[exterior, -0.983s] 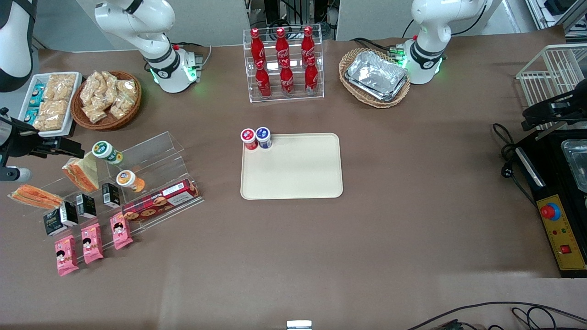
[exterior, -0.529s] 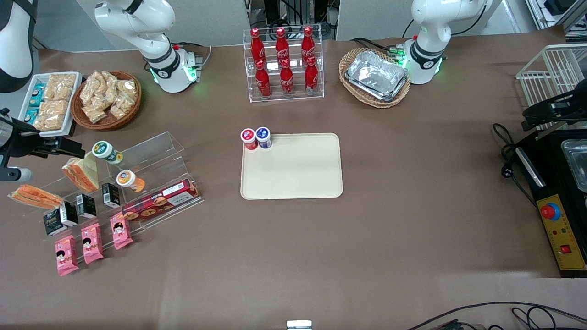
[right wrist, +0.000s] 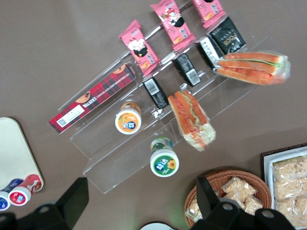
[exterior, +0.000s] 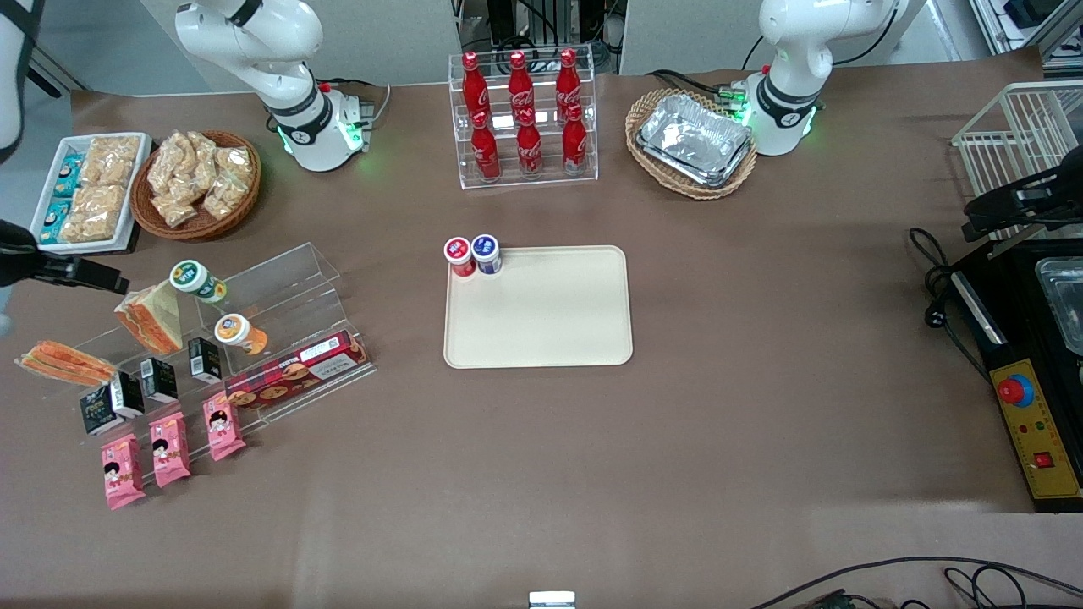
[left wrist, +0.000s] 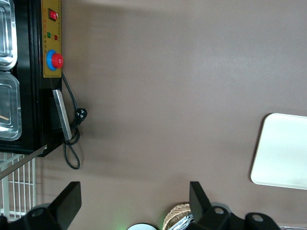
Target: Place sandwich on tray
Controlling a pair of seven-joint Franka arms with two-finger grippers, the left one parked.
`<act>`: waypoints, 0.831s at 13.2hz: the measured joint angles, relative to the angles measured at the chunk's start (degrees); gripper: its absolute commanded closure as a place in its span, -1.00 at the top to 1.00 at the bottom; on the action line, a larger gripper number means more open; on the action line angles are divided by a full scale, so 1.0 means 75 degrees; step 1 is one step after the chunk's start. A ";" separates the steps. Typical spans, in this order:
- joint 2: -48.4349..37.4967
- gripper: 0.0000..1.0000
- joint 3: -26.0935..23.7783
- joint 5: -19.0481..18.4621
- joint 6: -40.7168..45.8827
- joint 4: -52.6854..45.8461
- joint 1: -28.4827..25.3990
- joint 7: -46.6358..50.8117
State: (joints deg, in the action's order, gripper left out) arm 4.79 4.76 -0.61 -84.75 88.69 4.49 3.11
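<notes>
The sandwich is a thin wrapped wedge with orange stripes, lying on the clear acrylic shelf at the working arm's end of the table. The beige tray lies mid-table with a red-lidded and a blue-lidded cup at one corner. My right gripper hangs open and empty above the table, farther from the front camera than the sandwich and apart from it, high above the thicker wedge.
The shelf also holds a green-lidded cup, an orange-lidded cup, black packs, pink packs and a red biscuit box. A wicker basket of snacks, a white snack dish, a cola bottle rack and foil trays stand farther back.
My right gripper has shifted a little toward the working arm's end of the table, so less of it shows in the front view. Nothing on the table has moved.
</notes>
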 measured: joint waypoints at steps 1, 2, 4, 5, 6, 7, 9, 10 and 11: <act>-0.0031 1.00 0.0014 -0.0002 0.0000 0.0000 0.0096 0.0006; -0.0055 1.00 0.0033 -0.0003 -0.0005 0.0000 0.0181 0.0059; -0.0054 1.00 0.0186 -0.0008 -0.0135 0.0001 0.0273 0.0449; -0.0044 1.00 0.0299 -0.0009 -0.0237 0.0002 0.0285 0.0706; -0.0033 1.00 0.0381 -0.0009 -0.0344 0.0005 0.0297 0.1024; -0.0028 1.00 0.0406 -0.0009 -0.0423 0.0005 0.0330 0.1366; -0.0009 1.00 0.0408 -0.0009 -0.0468 0.0005 0.0365 0.1975; 0.0013 1.00 0.0407 -0.0009 -0.0470 0.0010 0.0366 0.2332; 0.0051 1.00 0.0406 -0.0009 -0.0480 0.0010 0.0365 0.2674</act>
State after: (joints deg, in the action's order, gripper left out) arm 5.17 7.81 -0.68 -88.35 88.77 7.23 23.17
